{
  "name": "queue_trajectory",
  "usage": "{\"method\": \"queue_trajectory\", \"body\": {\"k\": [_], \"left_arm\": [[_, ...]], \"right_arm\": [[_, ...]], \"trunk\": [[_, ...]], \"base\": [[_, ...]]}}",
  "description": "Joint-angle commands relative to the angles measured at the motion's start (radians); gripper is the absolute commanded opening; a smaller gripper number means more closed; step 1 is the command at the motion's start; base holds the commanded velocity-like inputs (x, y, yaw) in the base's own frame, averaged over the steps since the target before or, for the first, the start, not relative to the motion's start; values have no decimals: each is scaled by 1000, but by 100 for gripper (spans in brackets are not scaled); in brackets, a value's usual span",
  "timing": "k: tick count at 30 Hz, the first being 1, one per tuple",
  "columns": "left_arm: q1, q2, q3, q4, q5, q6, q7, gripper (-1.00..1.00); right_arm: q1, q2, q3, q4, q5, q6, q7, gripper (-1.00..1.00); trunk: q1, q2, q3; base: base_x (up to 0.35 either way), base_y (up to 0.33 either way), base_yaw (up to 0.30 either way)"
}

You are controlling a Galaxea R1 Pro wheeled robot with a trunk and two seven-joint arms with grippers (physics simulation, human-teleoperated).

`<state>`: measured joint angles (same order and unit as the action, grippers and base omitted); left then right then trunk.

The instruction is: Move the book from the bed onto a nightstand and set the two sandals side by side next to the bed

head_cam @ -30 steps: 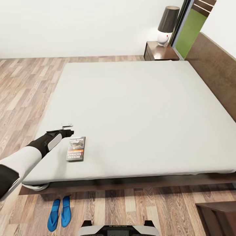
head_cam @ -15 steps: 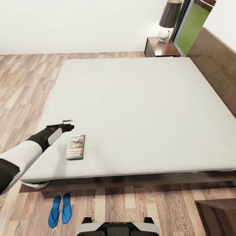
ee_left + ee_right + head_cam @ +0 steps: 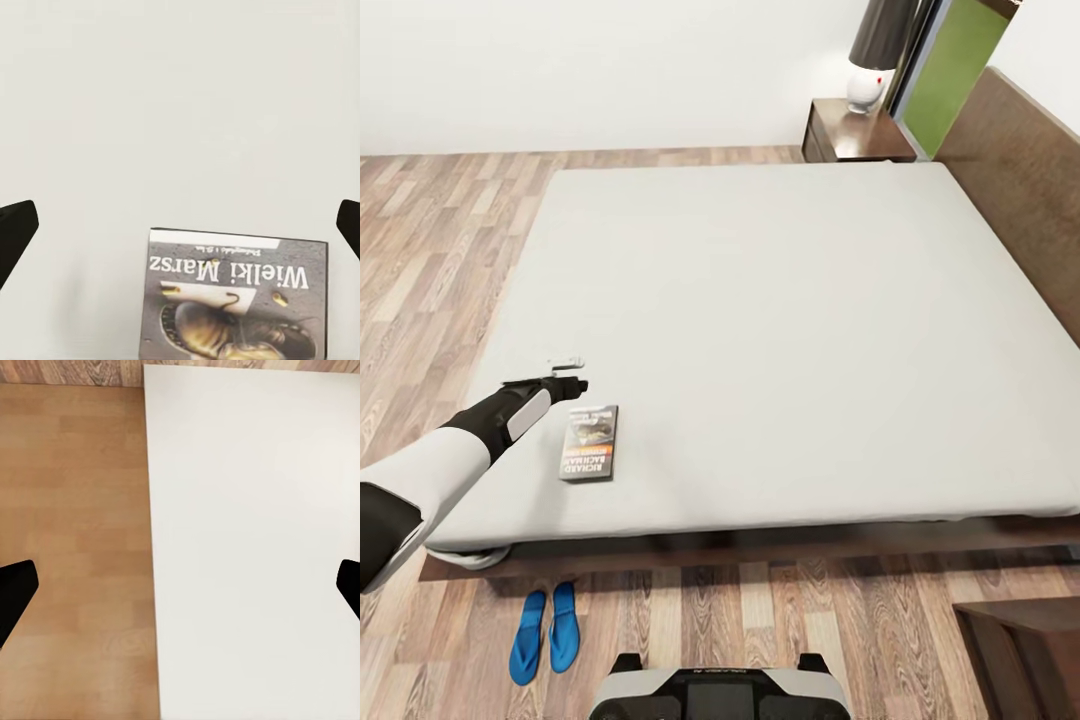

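The book (image 3: pixel 590 442) lies flat on the pale mattress of the bed (image 3: pixel 780 330), near its front left corner. It is dark grey with an orange band and white lettering. My left gripper (image 3: pixel 570 375) hovers just beyond the book's far left corner, a little above the mattress. In the left wrist view the book (image 3: pixel 236 300) lies on the near side of the wide-open left gripper (image 3: pixel 180 232), with nothing between the fingers. The two blue sandals (image 3: pixel 546 620) lie side by side on the floor below the bed's front edge. The nightstand (image 3: pixel 855 130) stands at the bed's far corner. My right gripper (image 3: pixel 180 585) is open and empty.
A lamp (image 3: pixel 880 45) with a dark shade stands on the nightstand. The brown headboard (image 3: pixel 1020 170) runs along the bed's right side. Another dark wooden piece of furniture (image 3: pixel 1020 650) stands at the bottom right. My base (image 3: pixel 720 692) is close to the bed's front edge.
The whole head view has shifted, so the bed and nightstand sit slightly higher in the picture. The left gripper keeps about the same place beside the book.
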<state>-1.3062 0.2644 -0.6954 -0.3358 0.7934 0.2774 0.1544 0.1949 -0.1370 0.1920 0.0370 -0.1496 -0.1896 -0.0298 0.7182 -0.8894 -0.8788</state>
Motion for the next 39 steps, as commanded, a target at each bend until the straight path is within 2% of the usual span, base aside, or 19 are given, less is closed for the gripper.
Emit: {"method": "queue_trajectory", "body": {"k": [1, 24, 30, 33, 38, 39], "left_arm": [[0, 1, -8, -3, 10, 4, 8, 100], [-2, 2, -9, -5, 10, 3, 9, 100], [-19, 3, -8, -4, 10, 3, 9, 100], [-26, 2, -8, -4, 2, 3, 9, 100], [-34, -1, -7, -4, -41, 4, 9, 100], [-34, -1, -7, -4, -41, 4, 9, 100]], "right_arm": [[0, 0, 9, 1, -10, -5, -1, 100], [0, 2, 9, 1, -10, -5, -1, 100], [0, 3, 9, 1, -10, -5, -1, 100], [0, 3, 9, 1, -10, -5, -1, 100], [0, 3, 9, 1, -10, -5, 0, 100], [0, 3, 9, 1, -10, -5, 0, 100]], "trunk": [[0, -1, -2], [0, -1, -40], [0, -1, -50], [0, -1, -55], [0, -1, -63], [0, -1, -64]], "base": [[0, 0, 0], [0, 0, 0], [0, 0, 0], [0, 0, 0], [0, 0, 0], [0, 0, 0]]}}
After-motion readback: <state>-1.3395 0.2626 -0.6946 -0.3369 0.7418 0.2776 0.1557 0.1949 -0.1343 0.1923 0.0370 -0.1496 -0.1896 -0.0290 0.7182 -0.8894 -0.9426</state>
